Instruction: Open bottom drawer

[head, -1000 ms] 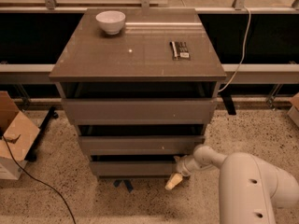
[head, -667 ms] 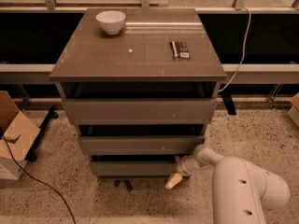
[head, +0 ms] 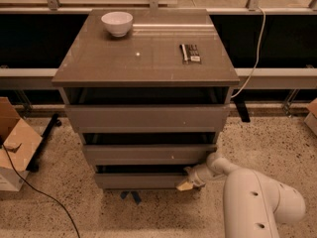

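arm: The large white link [head: 260, 205] fills my near right corner. It now sits a little further left than a second ago, and the wrist is bent in toward the cabinet.
gripper: The gripper [head: 188, 181] stays at the right end of the bottom drawer [head: 141, 180], low down and touching or just beside its front edge. A pale yellowish tip shows at that corner.
grip state: I cannot tell whether it is open or closed, or whether it has really hooked the edge.
change in drawer: Hardly any. The same thin dark strip shows above the front as before.
meaning for task: I judge the pull has only just started, and the drawer is barely out, if at all.
middle drawer: The middle drawer [head: 148, 154] is set slightly forward and untouched.
top drawer: The top drawer [head: 148, 118] is the tallest front and is untouched.
cabinet top: The cabinet top [head: 143, 68] carries a white bowl [head: 117, 23] at the back left and a dark flat object [head: 190, 52] to the right.
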Available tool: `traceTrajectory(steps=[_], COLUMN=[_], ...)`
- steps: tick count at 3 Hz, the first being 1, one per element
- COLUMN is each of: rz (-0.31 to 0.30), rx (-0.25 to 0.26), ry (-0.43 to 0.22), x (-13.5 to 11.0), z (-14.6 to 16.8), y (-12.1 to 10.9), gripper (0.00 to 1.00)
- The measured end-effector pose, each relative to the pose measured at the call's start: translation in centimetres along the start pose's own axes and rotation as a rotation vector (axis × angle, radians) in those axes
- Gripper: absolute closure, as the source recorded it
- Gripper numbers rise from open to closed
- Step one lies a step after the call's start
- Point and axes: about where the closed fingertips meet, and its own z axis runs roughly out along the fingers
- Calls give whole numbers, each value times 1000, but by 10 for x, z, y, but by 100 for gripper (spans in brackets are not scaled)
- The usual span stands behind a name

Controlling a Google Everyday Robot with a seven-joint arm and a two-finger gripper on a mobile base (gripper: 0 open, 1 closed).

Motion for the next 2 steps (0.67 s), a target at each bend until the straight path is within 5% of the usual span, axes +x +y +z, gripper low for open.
traceTrajectory(steps=[2], rz=[0], rx=[0], ry=[0], x=[-3], z=[-4], y=[1], gripper=[96])
